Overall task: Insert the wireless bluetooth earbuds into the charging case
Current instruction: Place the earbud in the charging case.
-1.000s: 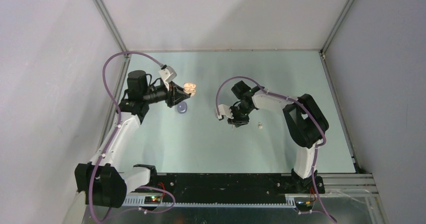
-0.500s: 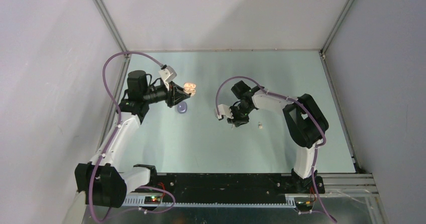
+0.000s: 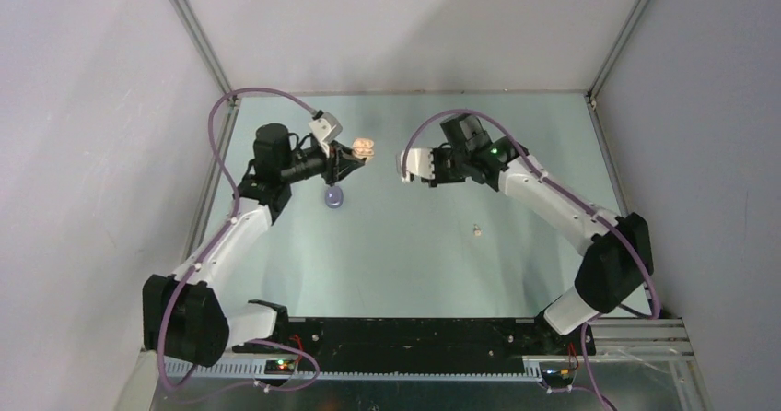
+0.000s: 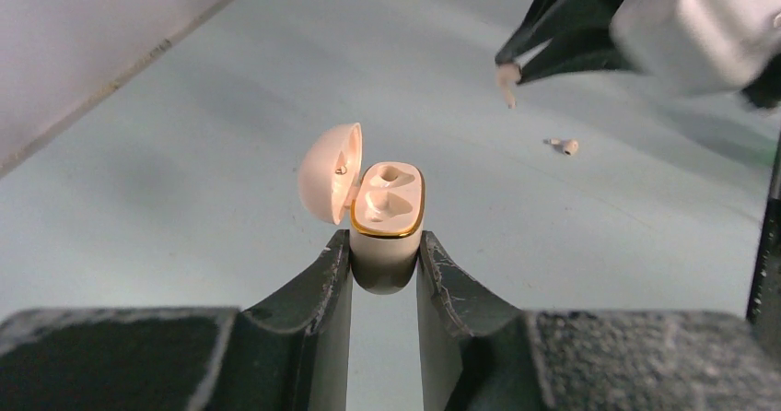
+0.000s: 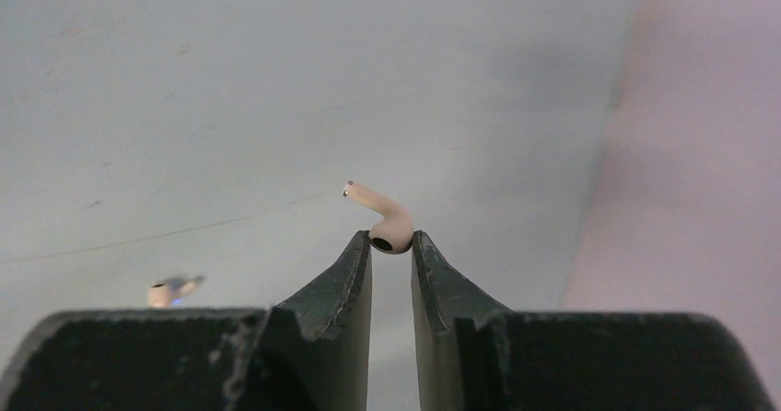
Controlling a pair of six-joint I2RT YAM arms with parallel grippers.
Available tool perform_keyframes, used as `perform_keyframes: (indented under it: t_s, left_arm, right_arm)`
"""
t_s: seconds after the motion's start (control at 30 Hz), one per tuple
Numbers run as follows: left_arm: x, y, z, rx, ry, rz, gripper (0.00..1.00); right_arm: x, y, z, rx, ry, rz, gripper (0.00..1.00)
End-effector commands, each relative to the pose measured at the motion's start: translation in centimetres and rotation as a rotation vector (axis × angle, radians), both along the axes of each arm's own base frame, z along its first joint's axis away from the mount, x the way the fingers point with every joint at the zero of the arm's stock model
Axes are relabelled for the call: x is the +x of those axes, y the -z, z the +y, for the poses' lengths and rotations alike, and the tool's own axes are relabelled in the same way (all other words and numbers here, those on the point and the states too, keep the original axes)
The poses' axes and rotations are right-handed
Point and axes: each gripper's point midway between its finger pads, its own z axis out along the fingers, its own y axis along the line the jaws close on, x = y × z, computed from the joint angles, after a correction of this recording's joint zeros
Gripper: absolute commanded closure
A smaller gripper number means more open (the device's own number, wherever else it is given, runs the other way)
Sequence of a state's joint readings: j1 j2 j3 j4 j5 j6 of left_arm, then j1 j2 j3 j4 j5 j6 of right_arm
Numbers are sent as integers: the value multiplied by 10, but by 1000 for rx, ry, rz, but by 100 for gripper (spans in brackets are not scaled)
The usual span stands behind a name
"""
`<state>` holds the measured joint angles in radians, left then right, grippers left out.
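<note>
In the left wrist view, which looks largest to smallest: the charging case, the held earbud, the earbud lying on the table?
1. charging case, clearly largest, also nearest the camera.
2. held earbud and lying earbud: both tiny, alike; not ranked.

The top camera hangs high behind the arm bases, looking down on the whole tabletop [image 3: 516, 153]. Each wrist camera peers close along its own claw. The one behind the left claw [image 4: 385, 245] also catches the right claw [image 4: 509, 68], as the top view does.
</note>
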<state>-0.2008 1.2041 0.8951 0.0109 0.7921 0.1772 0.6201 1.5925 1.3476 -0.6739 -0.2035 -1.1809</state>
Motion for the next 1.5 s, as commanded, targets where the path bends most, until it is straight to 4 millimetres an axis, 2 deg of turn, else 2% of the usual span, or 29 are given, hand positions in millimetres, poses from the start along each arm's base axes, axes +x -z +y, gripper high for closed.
perform_keyframes:
  t_s: [0.0, 0.03, 0.07, 0.1, 0.13, 0.17, 0.2, 0.4, 0.6, 0.7, 0.97, 1.17, 1.47]
  left_arm:
    - [18, -21, -18, -32, -34, -122, 100]
    - [18, -20, -22, -33, -21, -120, 100]
    - [16, -22, -29, -37, 7, -132, 100]
    - [17, -18, -33, -33, 19, -123, 100]
    - [15, -17, -39, -35, 44, -123, 100]
    - [14, -16, -43, -38, 60, -119, 100]
    - [14, -14, -47, -44, 75, -111, 100]
    - [14, -15, -57, -95, 99, -105, 100]
    - [15, -28, -61, -173, 82, -151, 100]
    - [13, -34, -65, -204, 95, -155, 100]
    - [9, -45, -73, -295, 115, -128, 100]
    - [8, -45, -75, -335, 109, -90, 100]
    - [9, -42, -75, -330, 96, -78, 100]
  right_arm:
    - [19, -81, 4, 67, 114, -193, 100]
    - [16, -83, 7, 58, 121, -179, 100]
    - [20, -101, 8, 84, 162, -196, 100]
    - [15, -96, 11, 63, 166, -160, 100]
    - [20, -114, 10, 80, 211, -185, 100]
    - [16, -109, 13, 51, 216, -161, 100]
    - [19, -121, 13, 62, 248, -181, 100]
    - [16, -145, 29, 76, 244, -259, 100]
    - [15, -146, 41, 82, 231, -271, 100]
    - [20, -156, 46, 107, 266, -305, 100]
    - [23, -165, 60, 130, 288, -335, 100]
    - [24, -171, 69, 159, 292, -358, 100]
    - [31, -179, 62, 154, 308, -396, 100]
